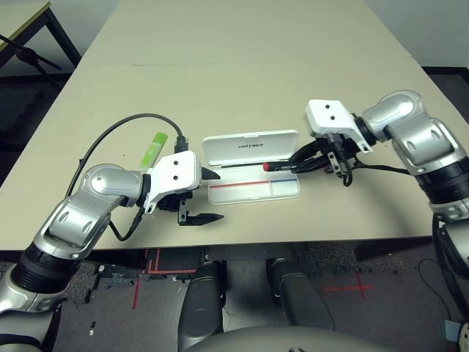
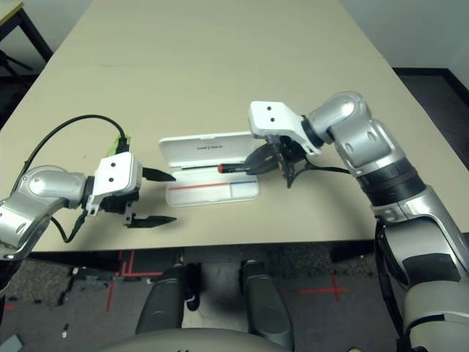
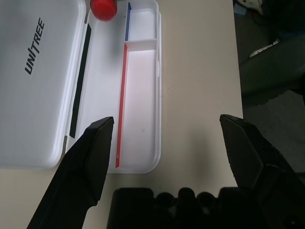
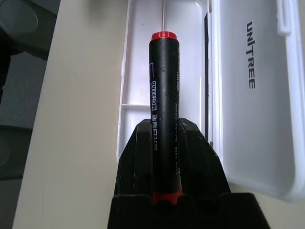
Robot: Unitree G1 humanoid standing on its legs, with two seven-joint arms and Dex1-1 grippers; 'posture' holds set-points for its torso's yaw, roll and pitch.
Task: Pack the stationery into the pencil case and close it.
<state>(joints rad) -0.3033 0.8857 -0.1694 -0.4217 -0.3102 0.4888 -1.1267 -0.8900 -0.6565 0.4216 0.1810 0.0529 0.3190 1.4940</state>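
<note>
The pencil case (image 1: 251, 166) lies open on the desk (image 1: 242, 44), near the front edge and about midway along it, its lid (image 1: 250, 144) folded back flat toward the far side. The lid carries black "UNITREE" lettering, read clearly in both wrist views. The tray (image 3: 138, 95) has a red line (image 3: 121, 102) along one long divider and a short blue line (image 3: 127, 21) beside a small end compartment; its long compartment is bare white.

The right gripper (image 1: 300, 163) holds the black pen (image 4: 164, 109) clamped between its two fingers, red end (image 1: 268, 166) pointing over the right part of the tray. White print runs down the barrel, with "MG-2160" legible. Whether the pen touches the tray cannot be told.

The left gripper (image 1: 213, 196) sits at the left end of the case with its fingers spread wide and nothing between them, one finger (image 3: 83, 167) over the tray's near corner, the other finger (image 3: 250, 157) over bare desk close to the front edge.

The lime-green marker (image 1: 153, 149) lies on the desk left of the case, just beyond the left gripper, beside that arm's black cable (image 1: 124, 125). The far half of the desk is open surface
</note>
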